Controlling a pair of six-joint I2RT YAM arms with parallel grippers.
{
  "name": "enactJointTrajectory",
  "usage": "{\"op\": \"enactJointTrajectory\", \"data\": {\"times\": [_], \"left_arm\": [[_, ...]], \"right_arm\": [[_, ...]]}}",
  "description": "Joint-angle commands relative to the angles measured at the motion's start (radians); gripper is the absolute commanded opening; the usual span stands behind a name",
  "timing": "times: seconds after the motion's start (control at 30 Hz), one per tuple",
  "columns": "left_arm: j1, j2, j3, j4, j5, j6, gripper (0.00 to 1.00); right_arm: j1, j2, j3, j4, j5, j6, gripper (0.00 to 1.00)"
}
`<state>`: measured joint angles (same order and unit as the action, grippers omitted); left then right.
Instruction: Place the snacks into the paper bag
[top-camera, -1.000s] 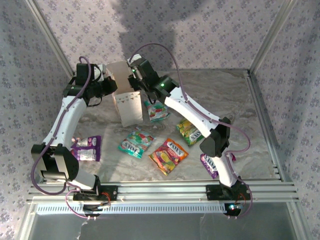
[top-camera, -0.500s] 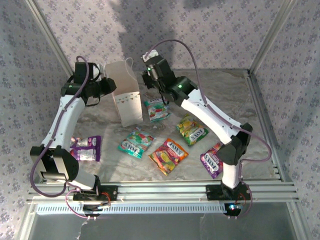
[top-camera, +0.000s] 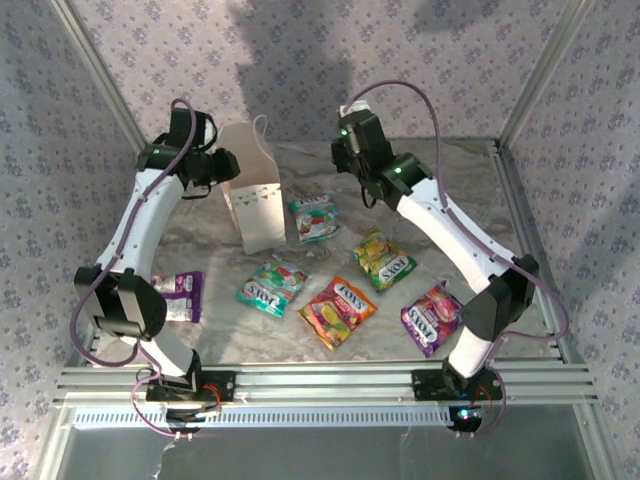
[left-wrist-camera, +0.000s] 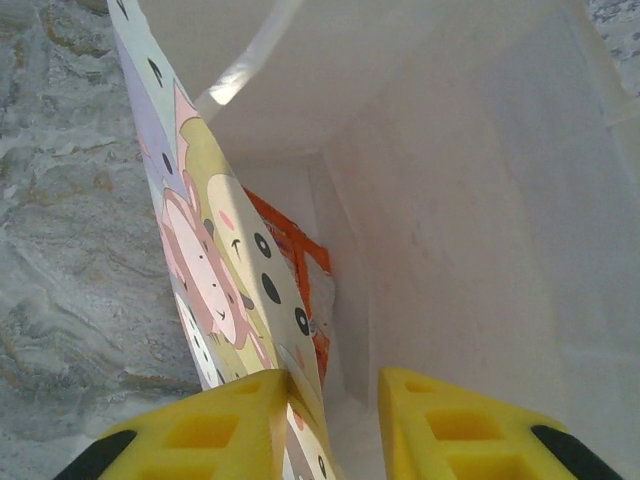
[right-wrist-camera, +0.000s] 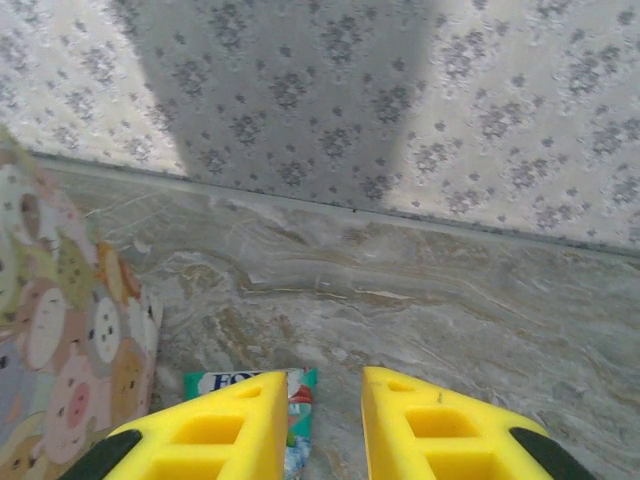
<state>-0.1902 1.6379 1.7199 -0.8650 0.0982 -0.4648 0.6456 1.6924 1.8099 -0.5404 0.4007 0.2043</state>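
White bag (top-camera: 258, 212) stands upright on the marbled tabletop (top-camera: 450, 190). At the bag's left rim sits the left end effector (left-wrist-camera: 333, 385), jaws slightly parted, one finger on each side of the printed wall, with a gap showing beside the paper. Down inside the bag lies a red-orange packet (left-wrist-camera: 300, 250). The right end effector (right-wrist-camera: 325, 385) hangs to the right of the bag, jaws a little apart and holding nothing.

Six packets lie outside the bag. A teal packet (top-camera: 314, 218) is just right of it and a second teal packet (top-camera: 272, 284) is in front. A second red-orange packet (top-camera: 338, 310), a yellow-green packet (top-camera: 384, 260) and a purple packet (top-camera: 432, 318) lie further front-right. A second purple packet (top-camera: 178, 297) lies front-left.
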Motion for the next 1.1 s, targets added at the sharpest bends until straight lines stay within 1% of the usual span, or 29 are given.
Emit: {"op": "enactJointTrajectory", "data": {"times": [0.0,0.1,0.17,0.23,0.43,0.53,0.83,0.93,1.07], "left_arm": [[-0.006,0.015,0.042,-0.077,-0.055,-0.014,0.25],[-0.008,0.024,0.047,-0.069,-0.04,-0.005,0.16],[-0.014,0.035,0.058,-0.057,-0.005,0.022,0.1],[-0.023,0.046,0.074,-0.047,0.04,0.057,0.07],[-0.052,0.075,0.121,-0.018,0.124,0.207,0.08],[-0.054,0.083,0.129,-0.006,0.162,0.252,0.08],[-0.054,0.093,0.119,-0.043,0.16,0.32,0.08],[-0.051,0.081,0.101,-0.055,0.132,0.356,0.08],[-0.028,0.052,0.053,-0.046,0.129,0.366,0.08]], "right_arm": [[-0.016,-0.052,-0.037,0.028,-0.025,0.042,0.28],[-0.027,-0.07,-0.062,0.035,-0.025,0.046,0.28],[-0.036,-0.08,-0.077,0.039,-0.025,0.05,0.28],[-0.045,-0.089,-0.094,0.045,-0.026,0.056,0.28],[-0.07,-0.102,-0.135,0.033,-0.064,0.086,0.28],[-0.078,-0.108,-0.16,0.024,-0.075,0.102,0.29],[-0.123,-0.111,-0.234,0.002,-0.172,0.175,0.34],[-0.14,-0.096,-0.254,-0.001,-0.234,0.197,0.37],[-0.168,-0.059,-0.272,-0.006,-0.319,0.23,0.4]]}}
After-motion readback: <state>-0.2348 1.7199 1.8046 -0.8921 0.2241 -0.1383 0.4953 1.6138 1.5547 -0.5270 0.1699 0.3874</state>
